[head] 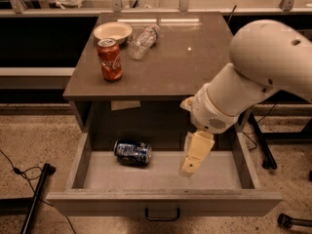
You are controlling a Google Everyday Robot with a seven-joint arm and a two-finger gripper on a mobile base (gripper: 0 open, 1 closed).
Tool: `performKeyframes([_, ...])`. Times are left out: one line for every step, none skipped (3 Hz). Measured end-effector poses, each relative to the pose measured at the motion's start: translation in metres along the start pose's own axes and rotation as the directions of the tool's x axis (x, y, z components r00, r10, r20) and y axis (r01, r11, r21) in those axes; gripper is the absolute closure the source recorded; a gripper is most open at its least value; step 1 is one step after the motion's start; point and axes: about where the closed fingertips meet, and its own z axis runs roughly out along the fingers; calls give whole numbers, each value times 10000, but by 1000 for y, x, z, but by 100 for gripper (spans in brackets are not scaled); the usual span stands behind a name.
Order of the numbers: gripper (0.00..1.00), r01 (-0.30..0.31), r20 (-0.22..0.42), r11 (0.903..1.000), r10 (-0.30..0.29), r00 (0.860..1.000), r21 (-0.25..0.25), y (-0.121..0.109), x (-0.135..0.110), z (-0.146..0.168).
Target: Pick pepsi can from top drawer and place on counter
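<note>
Top drawer point(163, 201) pulled fully out, dark pull handle point(162, 213) centred on its front panel.

- Left of the drawer, on the speckled floor: a black pole point(35, 196) lying slantwise.
- Above and behind the drawer, the counter point(185, 62). Over the drawer's left half stand a red Coca-Cola can point(109, 60), upright, a pale bowl point(112, 32) behind it, and a clear plastic bottle point(143, 41) on its side just right of the bowl.
- Inside the drawer, left of centre and toward the back: pepsi can point(132, 152), lying on its side on the drawer floor.
- Inside the drawer, right of centre: gripper point(191, 165), pointing down, apart from the can and to its right. It is spread fully open; it holds nothing.
- Over the drawer's right side: white arm point(253, 77) reaching in from the right.
</note>
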Motion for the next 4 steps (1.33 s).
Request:
performKeyframes([0, -14, -40, 10000, 14, 10000, 53, -1, 1, -4])
performKeyframes([0, -117, 490, 9999, 114, 9987, 67, -6, -6, 19])
performKeyframes([0, -268, 655, 9967, 217, 9976, 772, -24, -27, 55])
performKeyframes([4, -325, 82, 9891, 317, 9995, 1434, -44, -48, 99])
